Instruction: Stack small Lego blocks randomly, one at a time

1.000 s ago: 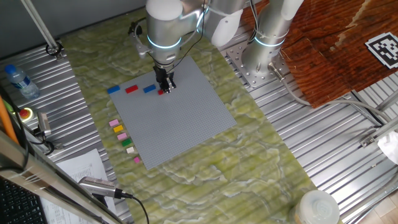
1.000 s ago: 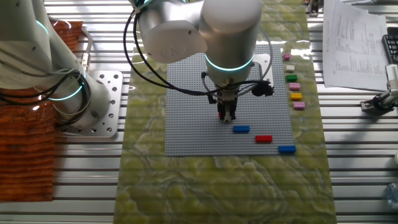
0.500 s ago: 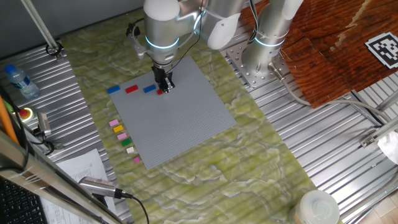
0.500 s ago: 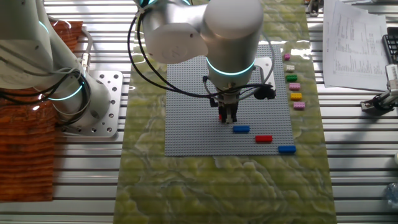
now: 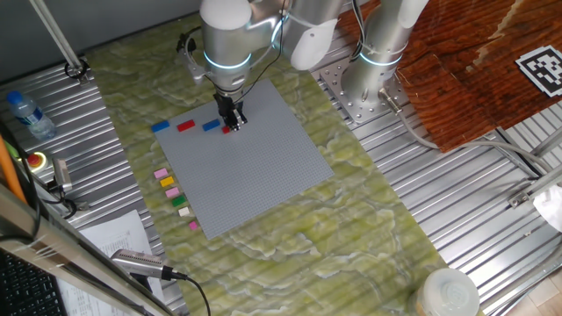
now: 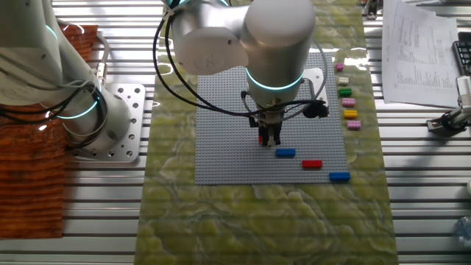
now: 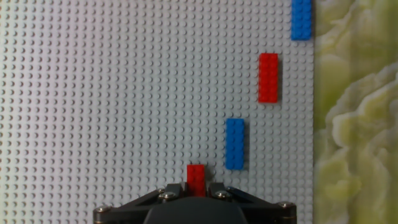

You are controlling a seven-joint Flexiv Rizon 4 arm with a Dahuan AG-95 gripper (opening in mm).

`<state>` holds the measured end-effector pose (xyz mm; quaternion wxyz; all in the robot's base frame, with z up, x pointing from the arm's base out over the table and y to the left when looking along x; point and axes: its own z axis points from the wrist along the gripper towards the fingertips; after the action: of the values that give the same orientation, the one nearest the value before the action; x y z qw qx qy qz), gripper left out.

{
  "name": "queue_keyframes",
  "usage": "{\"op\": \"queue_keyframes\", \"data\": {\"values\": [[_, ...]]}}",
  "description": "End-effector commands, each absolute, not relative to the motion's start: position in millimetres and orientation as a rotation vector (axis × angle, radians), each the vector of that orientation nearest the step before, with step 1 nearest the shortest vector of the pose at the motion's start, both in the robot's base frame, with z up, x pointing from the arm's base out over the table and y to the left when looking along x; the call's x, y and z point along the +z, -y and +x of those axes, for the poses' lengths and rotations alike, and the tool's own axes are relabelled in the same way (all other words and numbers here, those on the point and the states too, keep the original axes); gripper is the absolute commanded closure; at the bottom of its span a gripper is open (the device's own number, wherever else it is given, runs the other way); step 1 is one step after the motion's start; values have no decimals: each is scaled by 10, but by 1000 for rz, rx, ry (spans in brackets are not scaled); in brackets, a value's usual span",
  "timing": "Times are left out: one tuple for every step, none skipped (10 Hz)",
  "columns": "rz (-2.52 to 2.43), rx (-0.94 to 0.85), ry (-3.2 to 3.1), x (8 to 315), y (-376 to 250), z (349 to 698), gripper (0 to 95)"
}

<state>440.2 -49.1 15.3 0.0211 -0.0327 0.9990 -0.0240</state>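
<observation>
Placement step — the gripper [image 7: 196, 184] clamps a red brick [image 7: 196, 175] near the baseplate [image 5: 255, 175] edge, beside a blue brick [image 7: 235, 144]; next move — seat it squarely on studs.

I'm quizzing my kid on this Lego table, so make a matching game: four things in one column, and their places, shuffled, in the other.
1. red brick
2. blue brick
3. loose bricks
4. bottle

A. in a row on the cloth beside the baseplate
B. between the gripper's fingers
C. on the metal table, off the cloth
D. on the baseplate beside the held brick

Pairs: 1-B, 2-D, 3-A, 4-C
</observation>
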Motion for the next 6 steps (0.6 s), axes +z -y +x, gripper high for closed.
{"op": "queue_keyframes", "data": {"values": [[-115, -68, -3104, 154, 496, 4391, 950], [-111, -66, -3103, 151, 497, 4379, 950], [-106, -58, -3101, 147, 497, 4363, 950], [-98, -50, -3100, 144, 496, 4349, 950], [-99, -49, -3099, 139, 497, 4336, 950], [-99, -47, -3097, 138, 495, 4335, 950]]}}
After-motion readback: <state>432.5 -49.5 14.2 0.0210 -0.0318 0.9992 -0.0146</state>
